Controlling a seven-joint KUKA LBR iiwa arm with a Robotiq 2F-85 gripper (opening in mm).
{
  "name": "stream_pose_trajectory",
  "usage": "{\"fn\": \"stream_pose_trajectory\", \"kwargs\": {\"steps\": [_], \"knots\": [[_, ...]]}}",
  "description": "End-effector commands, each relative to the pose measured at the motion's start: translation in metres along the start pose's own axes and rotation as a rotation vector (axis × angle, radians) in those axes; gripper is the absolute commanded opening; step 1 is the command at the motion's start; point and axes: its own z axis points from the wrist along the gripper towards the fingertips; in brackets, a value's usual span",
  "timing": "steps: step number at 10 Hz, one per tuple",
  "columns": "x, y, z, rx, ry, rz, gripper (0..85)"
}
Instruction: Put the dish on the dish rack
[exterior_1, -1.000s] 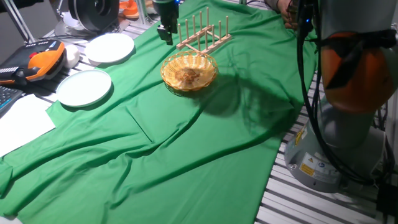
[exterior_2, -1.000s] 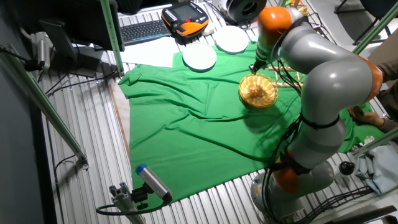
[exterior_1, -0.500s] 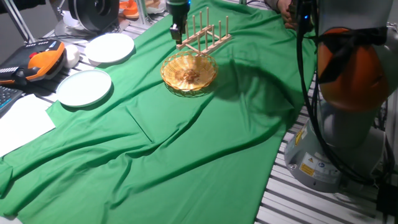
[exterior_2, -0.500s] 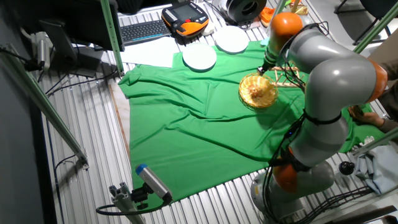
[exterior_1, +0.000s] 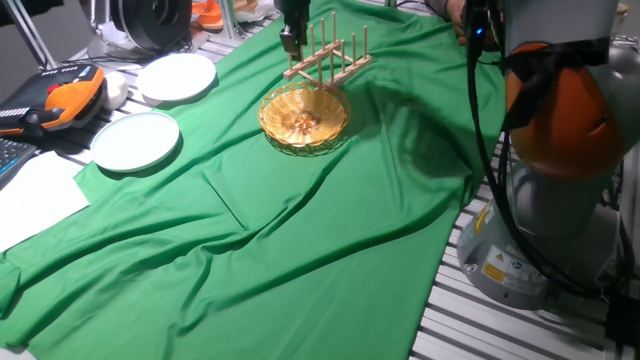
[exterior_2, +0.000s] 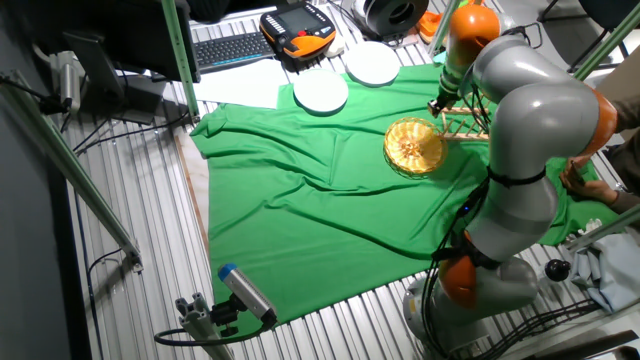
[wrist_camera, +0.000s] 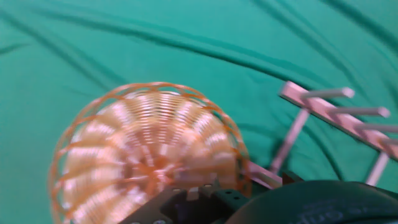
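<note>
No writing can be read. Two white plates (exterior_1: 135, 139) lie empty at left. The dish (exterior_1: 304, 117) sits on the green cloth (exterior_1: 300, 230), touching the dish rack (exterior_1: 328, 62) behind it. The gripper (exterior_1: 291, 38) hovers above; its jaws' opening cannot be told

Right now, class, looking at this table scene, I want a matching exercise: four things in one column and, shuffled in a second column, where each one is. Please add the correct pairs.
Column one:
1. wicker dish
2. dish rack
3. white plates
4. hand

Column two:
A. on the green cloth's edge, near the orange controller
B. flat on the green cloth, just in front of the wooden pegs
C. in the air beside the rack's pegs, holding nothing
D. on the cloth behind the wicker dish

Pairs: 1-B, 2-D, 3-A, 4-C
</note>
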Motion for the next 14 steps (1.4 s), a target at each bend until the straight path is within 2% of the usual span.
{"fn": "stream_pose_trajectory", "kwargs": {"steps": [1, 2, 3, 4, 5, 8, 9, 12, 14], "knots": [[0.001, -0.006, 0.001, -0.019, 0.025, 0.018, 51.0], [0.001, -0.006, 0.001, -0.026, 0.051, 0.038, 51.0], [0.001, -0.006, 0.001, -0.007, 0.053, 0.046, 51.0], [0.001, -0.006, 0.001, -0.039, 0.048, 0.039, 51.0], [0.001, -0.006, 0.001, -0.037, 0.042, 0.038, 51.0], [0.001, -0.006, 0.001, -0.103, 0.04, -0.008, 51.0], [0.001, -0.006, 0.002, -0.102, 0.035, -0.021, 51.0], [-0.008, -0.006, 0.025, -0.119, 0.012, -0.039, 51.0], [-0.012, -0.005, 0.044, -0.142, 0.001, -0.036, 51.0]]}}
